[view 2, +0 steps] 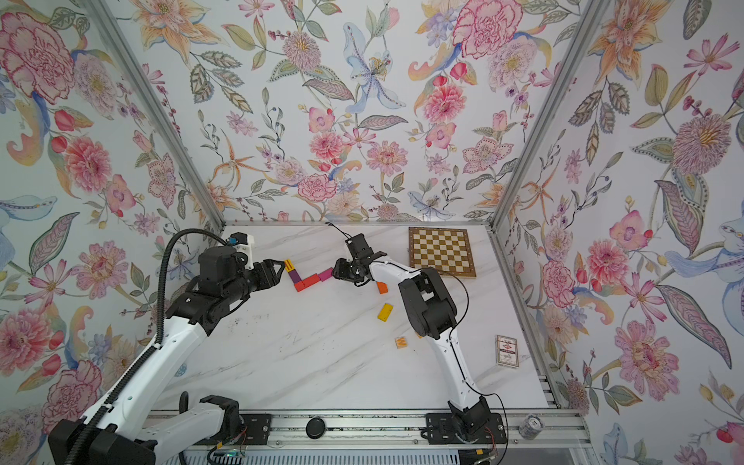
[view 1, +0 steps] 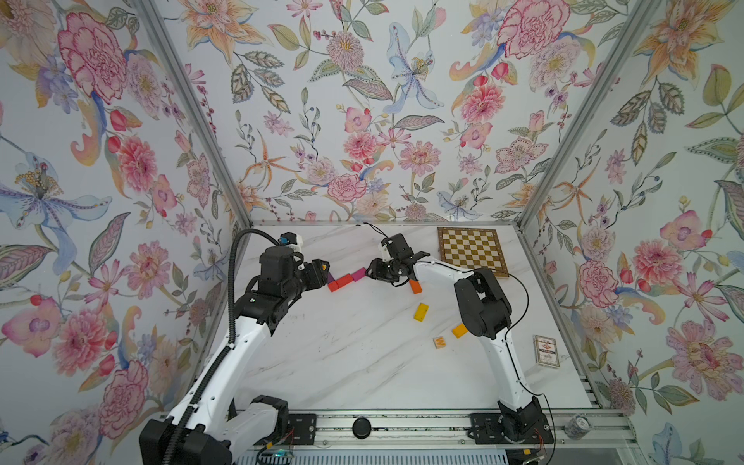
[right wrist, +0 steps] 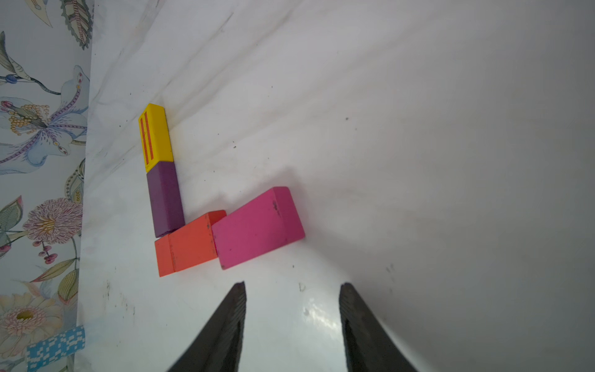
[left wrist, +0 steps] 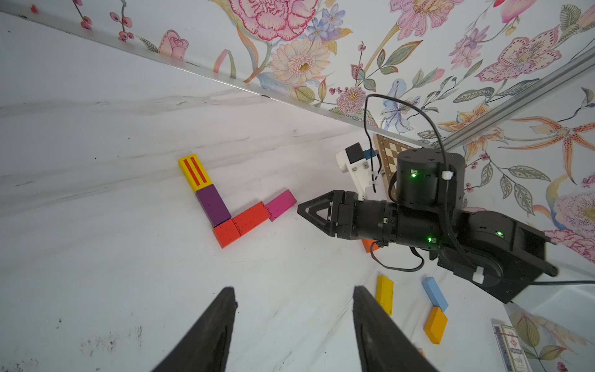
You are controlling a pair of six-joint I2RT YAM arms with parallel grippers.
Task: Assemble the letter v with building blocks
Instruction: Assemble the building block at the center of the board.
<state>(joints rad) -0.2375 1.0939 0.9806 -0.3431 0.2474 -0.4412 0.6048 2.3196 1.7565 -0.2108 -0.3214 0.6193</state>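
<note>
The letter v lies on the white table as two rows of building blocks meeting at a corner. One row is a yellow striped block [left wrist: 194,172] and a purple block [left wrist: 212,206]. The other is a red cube [left wrist: 227,233], a red block [left wrist: 252,217] and a magenta block [left wrist: 280,204]. My right gripper [right wrist: 293,285] is open and empty, just short of the magenta block [right wrist: 257,227]. My left gripper [left wrist: 294,290] is open and empty too, beside the yellow and purple row [view 2: 292,270]. Loose blocks lie nearer the front: orange [view 1: 415,286], yellow [view 1: 421,312], amber [view 1: 459,330], light blue [left wrist: 434,293] and a W cube [view 1: 440,342].
A brown-and-cream chessboard [view 1: 473,251] lies at the back right, behind the right arm. A playing-card box [view 1: 546,351] sits by the right wall. A roll of tape [view 1: 576,426] rests on the front rail. Flowered walls close in three sides.
</note>
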